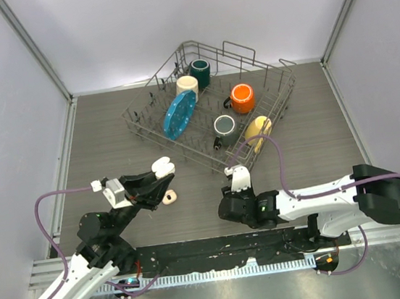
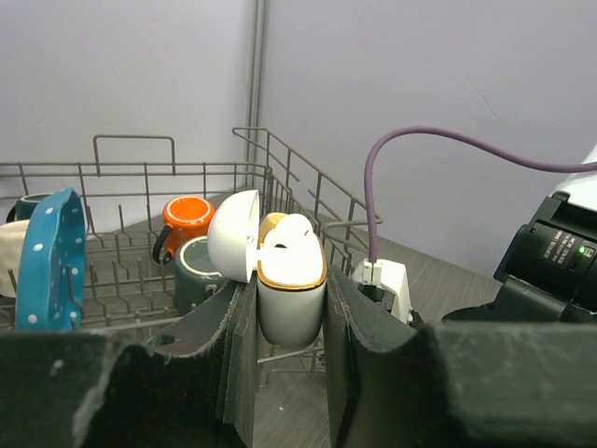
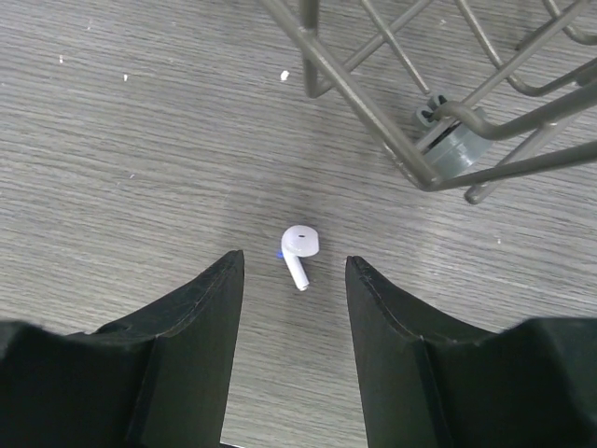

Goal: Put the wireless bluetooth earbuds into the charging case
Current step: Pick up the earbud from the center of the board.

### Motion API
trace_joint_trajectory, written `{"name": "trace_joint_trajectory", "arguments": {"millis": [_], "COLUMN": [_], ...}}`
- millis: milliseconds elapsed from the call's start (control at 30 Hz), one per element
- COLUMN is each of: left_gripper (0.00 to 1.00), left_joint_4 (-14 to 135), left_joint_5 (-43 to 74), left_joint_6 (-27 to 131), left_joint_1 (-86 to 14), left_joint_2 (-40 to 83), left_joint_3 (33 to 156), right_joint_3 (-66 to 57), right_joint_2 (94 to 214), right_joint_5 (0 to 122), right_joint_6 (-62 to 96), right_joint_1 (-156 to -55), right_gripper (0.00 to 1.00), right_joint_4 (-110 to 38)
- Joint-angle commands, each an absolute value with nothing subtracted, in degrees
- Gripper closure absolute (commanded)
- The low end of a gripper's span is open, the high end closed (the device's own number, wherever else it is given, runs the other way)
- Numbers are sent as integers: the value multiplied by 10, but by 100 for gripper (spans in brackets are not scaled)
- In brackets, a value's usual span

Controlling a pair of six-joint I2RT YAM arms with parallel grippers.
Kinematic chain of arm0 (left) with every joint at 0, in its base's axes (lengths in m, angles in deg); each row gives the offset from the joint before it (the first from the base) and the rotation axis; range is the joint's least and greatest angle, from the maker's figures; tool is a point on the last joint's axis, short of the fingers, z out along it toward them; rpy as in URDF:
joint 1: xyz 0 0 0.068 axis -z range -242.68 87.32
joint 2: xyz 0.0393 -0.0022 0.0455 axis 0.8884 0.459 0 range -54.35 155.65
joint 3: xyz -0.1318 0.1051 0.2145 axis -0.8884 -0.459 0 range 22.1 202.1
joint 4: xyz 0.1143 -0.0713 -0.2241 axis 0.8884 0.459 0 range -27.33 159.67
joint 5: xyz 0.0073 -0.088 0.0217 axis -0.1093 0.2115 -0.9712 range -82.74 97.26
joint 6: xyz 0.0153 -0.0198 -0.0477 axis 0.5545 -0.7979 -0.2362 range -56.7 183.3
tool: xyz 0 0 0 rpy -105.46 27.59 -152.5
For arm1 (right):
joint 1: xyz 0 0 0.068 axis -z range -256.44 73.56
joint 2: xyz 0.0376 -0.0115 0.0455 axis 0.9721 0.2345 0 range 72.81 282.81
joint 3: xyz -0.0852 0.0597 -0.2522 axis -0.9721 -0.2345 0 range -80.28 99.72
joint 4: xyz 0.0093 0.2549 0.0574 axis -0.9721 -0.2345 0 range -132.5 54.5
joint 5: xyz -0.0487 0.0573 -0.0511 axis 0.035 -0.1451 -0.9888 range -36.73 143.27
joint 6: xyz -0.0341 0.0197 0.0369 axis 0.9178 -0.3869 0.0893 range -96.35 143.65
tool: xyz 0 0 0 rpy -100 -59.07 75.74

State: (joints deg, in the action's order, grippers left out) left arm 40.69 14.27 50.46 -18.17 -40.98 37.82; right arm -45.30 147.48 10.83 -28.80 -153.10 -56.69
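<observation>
My left gripper (image 2: pixel 287 286) is shut on the white, gold-rimmed charging case (image 2: pixel 291 313) and holds it upright above the table, lid (image 2: pixel 231 235) swung open to the left. A white earbud (image 2: pixel 297 233) sits in the case's mouth. The case also shows in the top view (image 1: pixel 163 167). My right gripper (image 3: pixel 295 259) is open and low over the table. A second white earbud (image 3: pixel 299 245) lies flat just ahead of its fingertips, stem toward me, touching neither finger. A small cream-beige piece (image 1: pixel 169 197) lies on the table below the left gripper; I cannot tell what it is.
A wire dish rack (image 1: pixel 280 114) stands at the back with several mugs and a blue plate (image 1: pixel 179 114). Its near corner foot (image 3: pixel 446 149) is close ahead and right of the right gripper. The right arm's purple cable (image 2: pixel 410 140) arcs through the left wrist view.
</observation>
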Motion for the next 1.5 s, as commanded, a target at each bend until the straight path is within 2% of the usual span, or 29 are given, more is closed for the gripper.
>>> {"name": "trace_joint_trajectory", "arguments": {"millis": [0, 400, 633, 833, 867, 1033, 1167, 1467], "left_gripper": [100, 100, 100, 100, 100, 100, 100, 100], "left_joint_4": [394, 402, 402, 399, 399, 402, 404, 417], "left_joint_5": [134, 129, 129, 129, 129, 129, 127, 122], "left_joint_6": [506, 505, 501, 499, 498, 497, 495, 496], "left_joint_1": [-182, -181, -181, -181, -181, -181, -182, -182], "left_joint_2": [-420, -431, -434, -432, -432, -436, -441, -454], "left_joint_3": [398, 395, 394, 394, 394, 393, 392, 393], "right_joint_3": [-455, -462, -493, -503, -504, -502, -502, -483], "right_joint_2": [1487, 1548, 1536, 1535, 1537, 1545, 1542, 1538], "right_joint_5": [74, 30, 36, 63, 66, 75, 84, 112], "right_joint_6": [-305, -386, -394, -373, -373, -367, -354, -342], "right_joint_1": [-1547, -1576, -1576, -1576, -1576, -1576, -1583, -1636], "right_gripper": [47, 50, 51, 60, 64, 74, 87, 94], "right_joint_4": [-524, -533, -504, -467, -467, -467, -466, -487]}}
